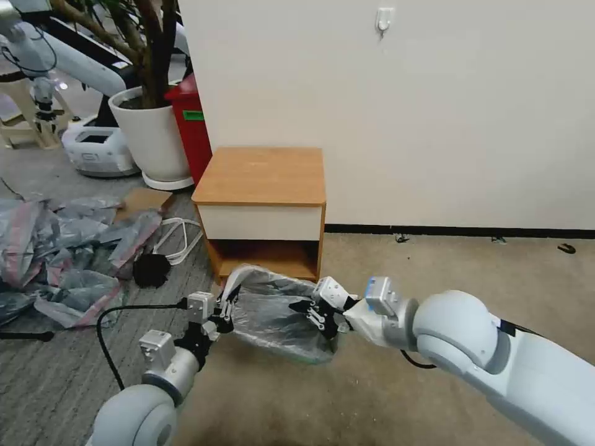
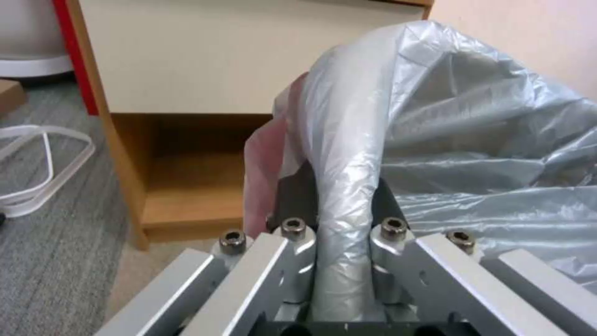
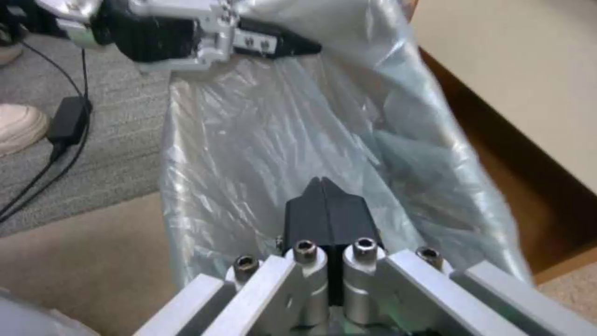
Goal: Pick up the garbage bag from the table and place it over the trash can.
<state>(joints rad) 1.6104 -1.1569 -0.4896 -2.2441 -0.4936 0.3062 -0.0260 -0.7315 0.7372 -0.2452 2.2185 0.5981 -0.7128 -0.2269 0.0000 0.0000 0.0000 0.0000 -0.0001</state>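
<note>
The garbage bag point(image 1: 273, 316), grey and translucent with a pink rim, is stretched between my two grippers low in front of the table point(image 1: 260, 176). My left gripper point(image 1: 228, 310) is shut on a bunched fold of the bag point(image 2: 473, 140) at its left rim; the left wrist view has the plastic squeezed between the fingers point(image 2: 292, 191). My right gripper point(image 1: 310, 308) is at the bag's right edge, its black fingers point(image 3: 311, 210) pressed together with no film between them. The left gripper point(image 3: 274, 44) holds the far rim in the right wrist view. The trash can is hidden.
A heap of similar grey-pink bags point(image 1: 62, 248) lies on the carpet to the left, beside a white cable point(image 1: 176, 238) and a black cable point(image 1: 111, 322). A white plant pot point(image 1: 152, 133) and a red bin point(image 1: 192, 124) stand behind the table. The wall runs behind.
</note>
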